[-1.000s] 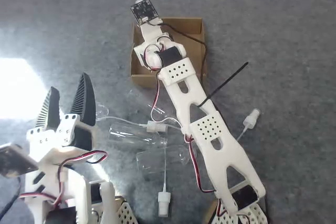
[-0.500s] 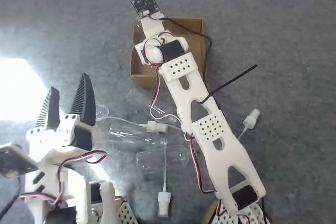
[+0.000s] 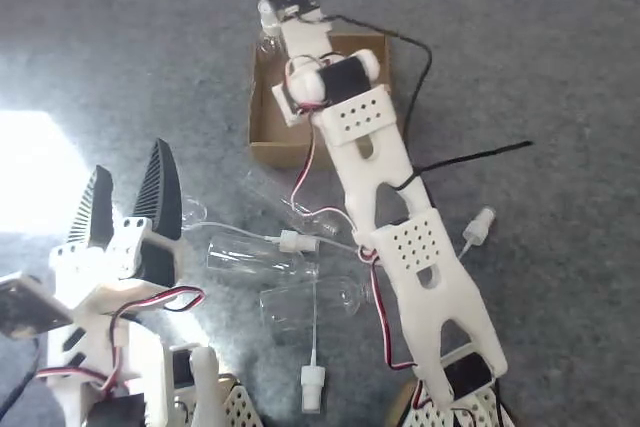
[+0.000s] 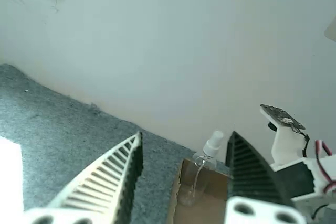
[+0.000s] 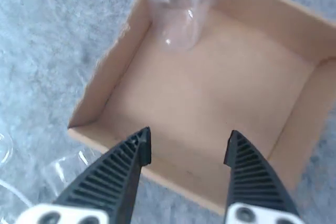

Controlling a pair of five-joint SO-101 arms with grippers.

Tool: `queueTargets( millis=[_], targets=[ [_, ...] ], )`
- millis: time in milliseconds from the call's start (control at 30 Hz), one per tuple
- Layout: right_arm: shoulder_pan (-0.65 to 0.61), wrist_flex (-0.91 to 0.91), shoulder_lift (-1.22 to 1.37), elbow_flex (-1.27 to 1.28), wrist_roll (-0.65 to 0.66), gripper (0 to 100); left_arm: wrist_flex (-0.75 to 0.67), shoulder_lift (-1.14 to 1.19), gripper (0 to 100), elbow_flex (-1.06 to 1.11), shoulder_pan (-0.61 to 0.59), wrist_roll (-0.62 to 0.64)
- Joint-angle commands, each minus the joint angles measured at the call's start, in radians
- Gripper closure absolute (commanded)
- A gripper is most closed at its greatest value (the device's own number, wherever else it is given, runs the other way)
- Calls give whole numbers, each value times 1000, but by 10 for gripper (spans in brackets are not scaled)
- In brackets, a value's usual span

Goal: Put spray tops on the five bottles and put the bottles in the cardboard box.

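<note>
**Right gripper** [image 5: 189, 135]: open, jaws spread, holding nothing. It hangs above the brown cardboard box [image 3: 268, 154], with its fingertips over the box's near wall. Ahead of the gripper, in a far corner of the box, stands one clear plastic bottle with a white spray top [image 4: 201, 174]. The bottle is upright and clear of both fingers.

**Left gripper** [image 4: 185, 137]: open and empty, raised off the grey felt-covered table [image 3: 560, 97]. It points towards the box, which lies well ahead of it.

**Parts outside the box:**
- Behind the right gripper, beside and partly under its arm, four more clear bottles [image 3: 250, 252] lie on their sides on the table.
- A loose white spray top [image 3: 313, 387] with its dip tube lies behind them, near the arm bases.
- A second loose spray top [image 3: 478, 227] lies on the far side of the right arm, well apart from the bottles.
- A third white top [image 3: 297, 241] lies loose among the bottles, with its dip tube out on the table.

**Task status (judged):**
- One of the five bottles appears complete: it is fitted with a top and placed in the box.
- Four are left to do. The lying bottles must be fitted with tops and then moved into the box.
- All four of these bottles can be counted. The left gripper partly hides one.
</note>
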Motion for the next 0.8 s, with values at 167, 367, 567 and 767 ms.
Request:
queueTargets(
  millis=[167, 367, 567, 767],
  targets=[
    [59, 85, -185, -20, 26, 795, -26, -5, 761, -18, -5, 8],
    [45, 84, -326, 207, 97, 876, -103, -5, 761, 35, -3, 8],
    [42, 81, -633, 621, 104, 854, -101, -5, 761, 35, -3, 8],
    [42, 71, -920, 888, 147, 854, -110, -5, 761, 36, -5, 8]
  ],
)
